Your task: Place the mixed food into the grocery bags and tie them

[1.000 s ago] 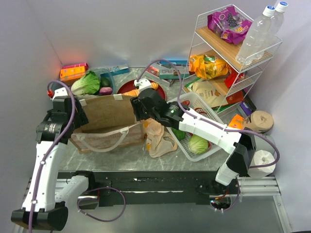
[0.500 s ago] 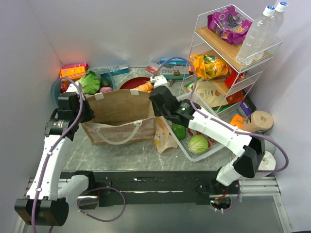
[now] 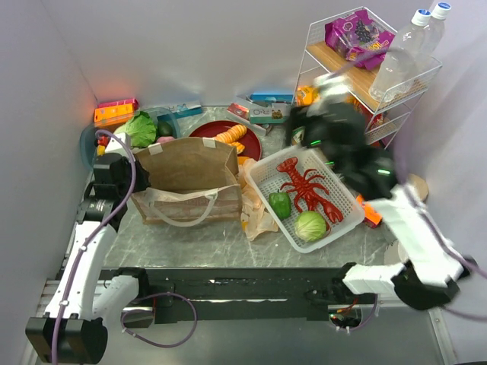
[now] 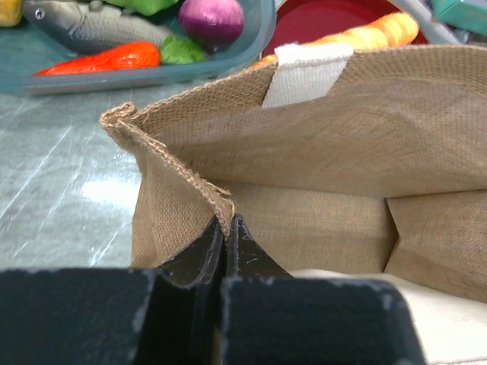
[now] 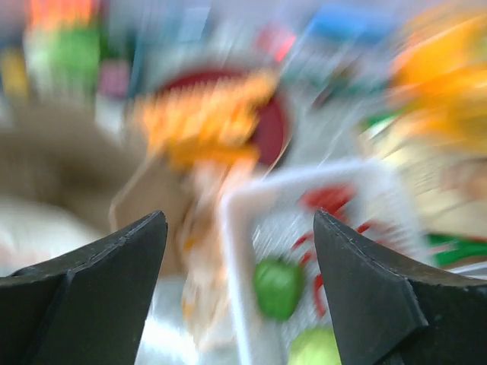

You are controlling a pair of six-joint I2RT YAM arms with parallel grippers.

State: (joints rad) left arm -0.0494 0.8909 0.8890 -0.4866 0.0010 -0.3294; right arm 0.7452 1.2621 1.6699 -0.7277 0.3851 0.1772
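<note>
- The left gripper [image 4: 226, 228] is closed tight on the left rim of the paper bag [image 3: 190, 171]. In the wrist view the frayed edge of the weave sits right between its fingertips.
- The paper bag stands upright on the table [image 3: 198, 243] with its mouth open, and its beige handle [image 3: 186, 214] droops down the near face.
- The right gripper [image 5: 237, 220] has its jaws spread wide with nothing between them. From above, that arm is a blur, raised over the far corner of the basket [image 3: 262, 176] and close to the rack [image 3: 308, 53].
- The plastic bag [image 3: 257, 213] lies crumpled between the paper bag and the basket, just beside both. Neither gripper touches it.
- In the basket lie a pepper [image 3: 281, 204], a cabbage [image 3: 310, 225] and a red lobster [image 3: 304, 190]. All three are on the near side of the right gripper and apart from it.
- On the rack's top shelf sit a purple packet [image 3: 358, 34] and two bottles [image 3: 403, 53] — to the right of the right gripper and untouched.
- The lettuce [image 3: 141, 128] rests in a tray [image 3: 86, 141] at the far left, behind the left gripper. The left wrist view shows an onion [image 4: 213, 15] and a carrot [image 4: 99, 57] in that tray, just beyond the bag's rim.
</note>
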